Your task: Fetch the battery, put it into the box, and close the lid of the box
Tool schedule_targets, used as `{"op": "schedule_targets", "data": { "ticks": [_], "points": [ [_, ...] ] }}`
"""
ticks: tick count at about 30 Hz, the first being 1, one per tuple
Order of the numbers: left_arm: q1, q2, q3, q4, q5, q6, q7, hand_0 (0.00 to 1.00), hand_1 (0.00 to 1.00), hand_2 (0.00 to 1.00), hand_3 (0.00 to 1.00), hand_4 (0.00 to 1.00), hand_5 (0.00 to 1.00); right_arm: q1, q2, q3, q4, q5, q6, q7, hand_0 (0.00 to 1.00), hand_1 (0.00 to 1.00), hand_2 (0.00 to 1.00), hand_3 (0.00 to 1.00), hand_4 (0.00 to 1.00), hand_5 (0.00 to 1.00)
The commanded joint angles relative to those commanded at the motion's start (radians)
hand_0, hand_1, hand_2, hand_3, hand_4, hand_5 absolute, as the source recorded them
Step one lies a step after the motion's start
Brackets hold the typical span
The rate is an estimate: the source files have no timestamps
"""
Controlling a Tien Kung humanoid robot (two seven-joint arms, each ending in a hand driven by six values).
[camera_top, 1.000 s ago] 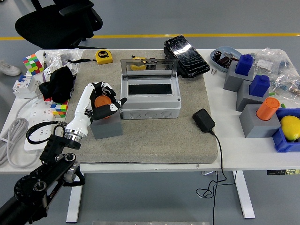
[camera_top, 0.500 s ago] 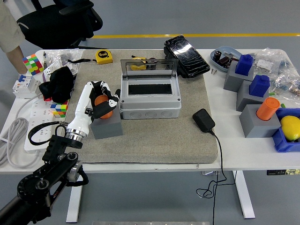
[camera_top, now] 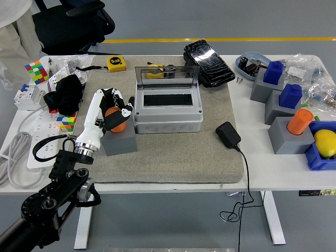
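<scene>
The orange battery (camera_top: 116,119) stands in a grey block holder (camera_top: 119,139) on the grey mat, left of the grey box (camera_top: 168,109). The box's clear lid (camera_top: 167,76) stands open and upright at its back. My left hand (camera_top: 116,108) has its fingers curled around the battery's top, still in the holder. My left arm (camera_top: 90,128) comes in from the lower left. The right arm is out of view.
A black charger (camera_top: 228,134) with its cord lies on the mat right of the box. Grey blocks with blue and orange pieces (camera_top: 283,105) stand at the right. Rubik's cubes (camera_top: 37,71), a black cloth (camera_top: 65,93), a power strip (camera_top: 39,134) and a tape measure (camera_top: 116,63) sit left. A person (camera_top: 16,37) stands at the top left.
My left hand's fingers have closed around the orange battery. A person has stepped into view at the top left corner.
</scene>
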Motion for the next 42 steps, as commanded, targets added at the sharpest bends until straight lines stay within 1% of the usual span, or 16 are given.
{"op": "schedule_targets", "data": {
  "ticks": [1, 6, 7, 12, 13, 18, 19, 24, 25, 30, 31, 32, 36, 37, 42],
  "points": [
    [0.0, 0.0, -0.001, -0.001, 0.003, -0.002, 0.005, 0.113, 0.087, 0.114, 0.178, 0.625, 0.002, 0.0, 0.0, -0.001, 0.0, 0.0, 0.0, 0.0, 0.566, 0.627, 0.654, 0.552, 0.944, 0.495],
    [0.001, 0.001, -0.005, 0.002, 0.01, -0.013, 0.021, 0.113, 0.087, 0.114, 0.178, 0.625, 0.002, -0.001, 0.0, -0.003, 0.0, 0.001, 0.001, 0.0, 0.566, 0.627, 0.654, 0.552, 0.944, 0.495],
    [0.001, 0.001, -0.005, 0.002, 0.01, -0.015, 0.021, 0.215, 0.209, 0.195, 0.224, 0.688, 0.002, -0.001, 0.0, -0.002, 0.0, 0.002, 0.001, 0.0, 0.566, 0.627, 0.654, 0.552, 0.944, 0.495],
    [0.001, 0.002, -0.007, 0.004, 0.012, -0.021, 0.022, 0.215, 0.209, 0.195, 0.224, 0.688, 0.002, 0.0, 0.0, 0.0, 0.0, 0.001, 0.001, 0.0, 0.566, 0.627, 0.654, 0.552, 0.944, 0.495],
    [0.001, 0.002, -0.008, 0.004, 0.012, -0.022, 0.021, 0.298, 0.342, 0.296, 0.325, 0.885, 0.002, 0.0, 0.0, 0.001, 0.0, 0.001, 0.001, 0.001, 0.567, 0.627, 0.653, 0.551, 0.943, 0.495],
    [0.001, 0.003, -0.01, 0.006, 0.012, -0.025, 0.023, 0.298, 0.342, 0.296, 0.325, 0.885, 0.002, 0.0, 0.001, 0.0, 0.0, 0.0, 0.001, 0.001, 0.567, 0.627, 0.653, 0.551, 0.943, 0.495],
    [0.001, 0.003, -0.01, 0.006, 0.012, -0.025, 0.023, 0.371, 0.419, 0.402, 0.418, 0.954, 0.002, 0.0, 0.001, 0.0, 0.0, 0.0, 0.001, 0.001, 0.567, 0.627, 0.653, 0.55, 0.943, 0.495],
    [0.001, 0.002, -0.015, 0.006, 0.01, -0.026, 0.021, 0.371, 0.419, 0.402, 0.418, 0.954, 0.002, -0.001, 0.002, 0.0, -0.001, 0.0, 0.001, 0.002, 0.567, 0.627, 0.653, 0.55, 0.943, 0.495],
    [0.002, 0.002, -0.016, 0.006, 0.01, -0.026, 0.021, 0.481, 0.514, 0.489, 0.532, 0.985, 0.002, -0.001, 0.002, 0.0, -0.001, 0.0, 0.001, 0.002, 0.568, 0.627, 0.654, 0.551, 0.944, 0.493],
    [0.001, 0.003, -0.02, 0.004, 0.008, -0.026, 0.018, 0.481, 0.514, 0.489, 0.532, 0.985, 0.002, -0.001, 0.001, 0.0, -0.001, 0.001, 0.002, 0.002, 0.568, 0.627, 0.654, 0.551, 0.944, 0.493],
    [0.001, 0.004, -0.02, 0.002, 0.008, -0.026, 0.018, 0.508, 0.531, 0.513, 0.551, 0.998, 0.002, -0.001, 0.001, 0.0, -0.001, 0.001, 0.002, 0.002, 0.568, 0.627, 0.654, 0.551, 0.944, 0.493],
    [0.002, 0.006, -0.022, -0.001, 0.008, -0.027, 0.018, 0.508, 0.531, 0.513, 0.551, 0.998, 0.002, -0.001, 0.001, 0.0, -0.001, 0.001, 0.002, 0.002, 0.568, 0.627, 0.654, 0.551, 0.944, 0.493],
    [0.006, 0.011, -0.024, -0.005, 0.013, -0.041, 0.02, 0.508, 0.531, 0.513, 0.551, 0.998, 0.002, -0.001, 0.0, 0.001, -0.001, 0.001, 0.002, 0.003, 0.568, 0.627, 0.654, 0.551, 0.944, 0.493],
    [0.007, 0.012, -0.022, -0.003, 0.015, -0.045, 0.019, 0.695, 0.68, 0.689, 0.737, 0.998, 0.126, -0.001, 0.0, 0.0, -0.001, 0.001, 0.003, 0.003, 0.568, 0.627, 0.654, 0.552, 0.945, 0.492],
    [0.019, 0.021, -0.011, 0.002, 0.016, -0.047, 0.011, 0.695, 0.68, 0.689, 0.737, 0.998, 0.126, -0.001, 0.001, 0.0, -0.001, 0.001, 0.003, 0.004, 0.568, 0.627, 0.654, 0.552, 0.945, 0.492]
  ]
}}
